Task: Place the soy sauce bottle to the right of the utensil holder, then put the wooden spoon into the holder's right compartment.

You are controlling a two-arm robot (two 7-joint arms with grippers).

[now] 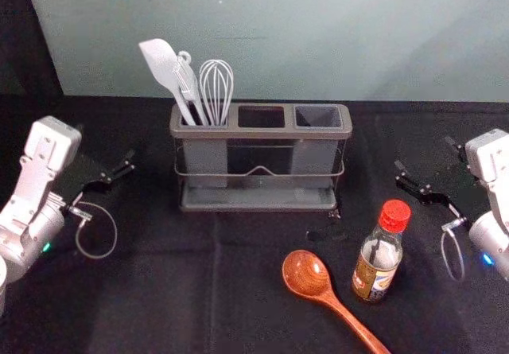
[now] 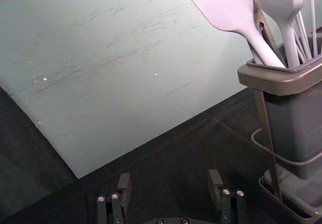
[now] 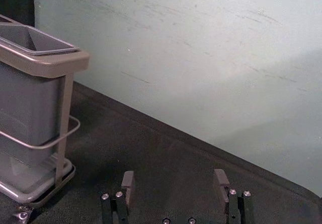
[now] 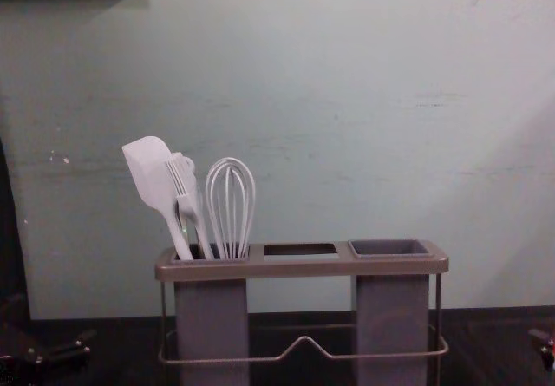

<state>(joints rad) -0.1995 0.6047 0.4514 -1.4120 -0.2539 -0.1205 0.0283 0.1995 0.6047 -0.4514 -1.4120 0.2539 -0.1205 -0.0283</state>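
Observation:
In the head view my left gripper (image 1: 110,163) stands open left of the utensil holder (image 1: 258,133), and my right gripper (image 1: 424,155) stands open on the right, behind the soy sauce bottle (image 1: 377,257). That bottle is upright with a red cap, right of the wooden spoon (image 1: 306,274), which lies bowl-up in front of the holder, its handle running toward the lower right. The holder's right compartment (image 1: 318,116) has a grey cup with nothing seen in it. Both wrist views show my left gripper (image 2: 170,179) and right gripper (image 3: 174,178) apart-fingered, holding nothing.
A white spatula (image 4: 149,171), a brush (image 4: 186,191) and a whisk (image 4: 230,208) stand in the holder's left compartment. The middle opening has no grey cup. Behind the black-covered table (image 1: 159,290) rises a pale green wall (image 1: 318,36).

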